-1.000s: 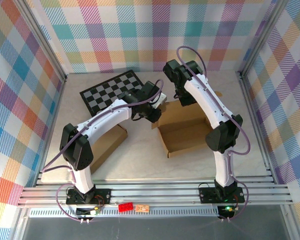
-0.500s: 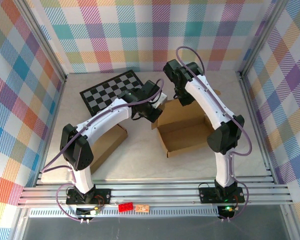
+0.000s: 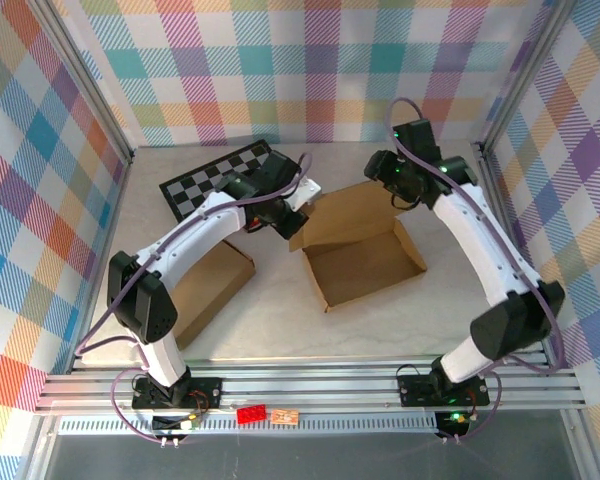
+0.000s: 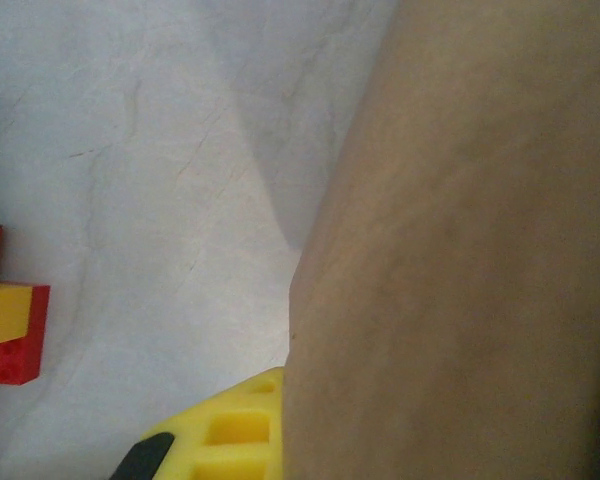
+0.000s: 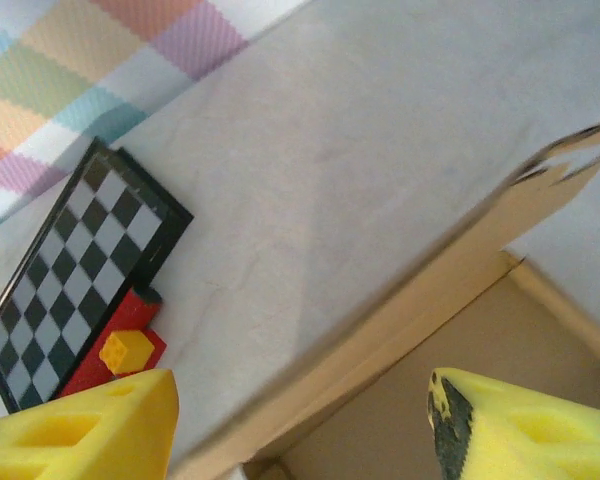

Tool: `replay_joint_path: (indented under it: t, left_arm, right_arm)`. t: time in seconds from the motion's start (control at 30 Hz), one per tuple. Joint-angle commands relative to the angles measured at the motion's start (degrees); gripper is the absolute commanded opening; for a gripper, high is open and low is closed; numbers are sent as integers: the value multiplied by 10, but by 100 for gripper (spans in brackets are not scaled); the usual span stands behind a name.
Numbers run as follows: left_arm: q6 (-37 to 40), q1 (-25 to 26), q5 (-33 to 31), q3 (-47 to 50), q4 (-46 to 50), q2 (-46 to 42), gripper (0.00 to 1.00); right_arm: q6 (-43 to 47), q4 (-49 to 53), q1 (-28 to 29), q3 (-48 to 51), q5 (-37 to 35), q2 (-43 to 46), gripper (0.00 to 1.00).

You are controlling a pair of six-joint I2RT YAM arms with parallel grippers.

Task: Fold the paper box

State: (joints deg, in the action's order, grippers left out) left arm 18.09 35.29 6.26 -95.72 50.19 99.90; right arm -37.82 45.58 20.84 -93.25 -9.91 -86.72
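The brown paper box [image 3: 365, 262] lies open-topped in the middle of the table, walls partly raised. My left gripper [image 3: 290, 215] is shut on its left wall near the back corner. In the left wrist view that cardboard wall [image 4: 460, 240] presses against one yellow finger [image 4: 225, 435]; the other finger is hidden behind it. My right gripper [image 3: 402, 195] hovers open above the box's back right part. In the right wrist view its gripper [image 5: 300, 430] is spread wide, with nothing between the fingers and the box's back wall [image 5: 430, 290] below.
A second flat cardboard piece [image 3: 212, 285] lies under my left arm. A black-and-white chessboard [image 3: 215, 180] sits at the back left, also seen as the chessboard [image 5: 70, 290], with red and yellow bricks [image 5: 120, 345] beside it. Checked walls enclose the table.
My right gripper opened, let go of the box's back wall and rose, turning. My left gripper shut on the left wall, and the box shifted left with it.
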Motion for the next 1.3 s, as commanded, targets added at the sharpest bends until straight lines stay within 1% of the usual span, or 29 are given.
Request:
replay_joint_path:
  t: [0.0, 0.13, 0.2, 0.3, 0.33, 0.4, 0.47, 0.63, 0.77, 0.9, 1.07, 1.17, 1.27]
  left_arm:
    - [64, -27, 51, 18, 16, -38, 0]
    - [119, -52, 101, 36, 16, -61, 0]
    - [146, -63, 116, 38, 24, -66, 0]
    - [187, -77, 137, 41, 41, -70, 0]
    - [201, -80, 137, 47, 43, -73, 0]
    - [226, -83, 124, 60, 43, -78, 0]
    - [236, -88, 100, 74, 33, -83, 0]
    - [238, -107, 96, 63, 23, -72, 0]
    - [238, -109, 96, 52, 23, -58, 0]
    - [236, -110, 91, 51, 16, -50, 0]
    - [224, -116, 90, 35, 7, -30, 0]
    - [220, -124, 96, 27, 1, -21, 0]
    - [218, -129, 103, 19, 0, -13, 0]
  right_arm:
    - [203, -77, -16, 63, 54, 61, 71]
    - [284, -111, -84, 138, 112, 112, 72]
    - [333, -134, -124, 172, 162, 128, 72]
    - [385, -132, -176, 184, 207, 118, 72]
    - [400, -128, -192, 184, 236, 111, 71]
    - [428, -113, -206, 174, 284, 90, 70]
    - [465, -90, -207, 161, 310, 69, 69]
    - [519, -82, -205, 173, 394, 52, 71]
    - [550, -71, -204, 170, 376, 42, 73]
    - [574, -36, -188, 135, 340, 20, 76]
    - [544, -8, -172, 113, 316, -14, 75]
    - [538, -20, -171, 128, 290, -12, 75]
    - [540, -28, -171, 138, 283, -15, 76]
